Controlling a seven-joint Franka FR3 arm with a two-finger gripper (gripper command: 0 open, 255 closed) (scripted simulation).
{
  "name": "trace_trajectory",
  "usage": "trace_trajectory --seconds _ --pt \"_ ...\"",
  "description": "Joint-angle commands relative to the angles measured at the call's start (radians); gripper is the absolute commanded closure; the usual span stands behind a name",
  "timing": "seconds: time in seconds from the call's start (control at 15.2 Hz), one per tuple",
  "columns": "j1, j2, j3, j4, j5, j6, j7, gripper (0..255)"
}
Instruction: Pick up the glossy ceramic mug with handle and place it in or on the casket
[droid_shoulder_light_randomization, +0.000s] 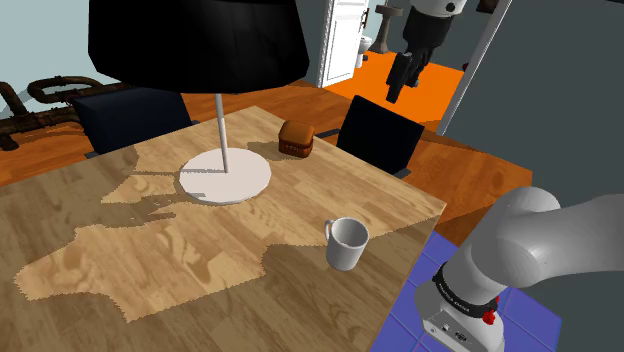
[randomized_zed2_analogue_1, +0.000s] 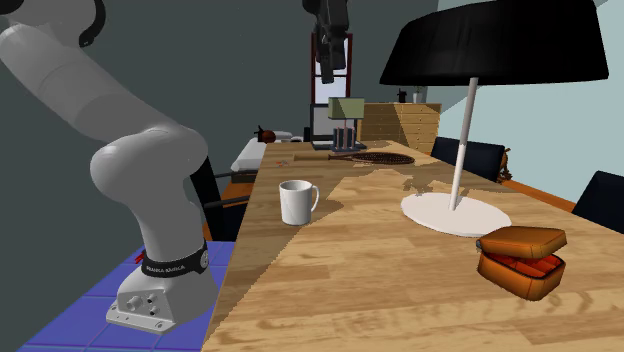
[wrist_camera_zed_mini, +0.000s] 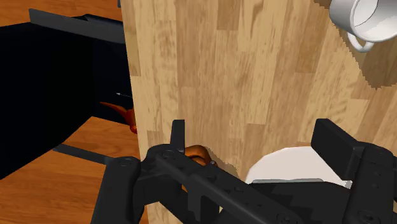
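Here's the long wooden table (droid_shoulder_light_randomization: 150, 260), pale plank grain with a smooth sheen, taking up most of the scene. On it stands the table lamp (droid_shoulder_light_randomization: 220, 120): a broad black shade (droid_shoulder_light_randomization: 195, 40), a thin white stem, and a flat round white base (droid_shoulder_light_randomization: 225, 180). At the shoulder view's lower right the white Franka arm (droid_shoulder_light_randomization: 540, 240) curves up from its stand. A dark chair (droid_shoulder_light_randomization: 380, 135) sits at the far edge of the table.

Now the containers. The casket (randomized_zed2_analogue_1: 521, 261) is a small brown box with rounded corners, resting on the table near the lamp base. Its lid sits a little ajar and red-orange shows in the gap; I can't tell what is inside.

The mug (droid_shoulder_light_randomization: 347, 243) is glossy white and stands upright, with its handle on the shoulder view's left. It's near the table edge on the stand's side, well apart from the casket. Its inside is plain white and there's nothing in it.

The black gripper (droid_shoulder_light_randomization: 404, 82) hangs high above the far edge, over by the chair. In the wrist view its two fingers (wrist_camera_zed_mini: 179, 137) stand wide apart with tabletop, the lamp base and part of the casket showing between them, gripping nothing, and the mug is well off to one side.
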Motion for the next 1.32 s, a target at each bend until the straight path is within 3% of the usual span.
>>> trace_trajectory --seconds 0.0,0.66,1.25 --pt "0.000 0.000 0.000 0.000 0.000 0.000 0.000 0" --pt "0.087 -0.131 0.129 -0.301 0.132 0.157 0.145 0" --pt "0.204 -0.151 0.290 -0.496 0.293 0.331 0.291 0"
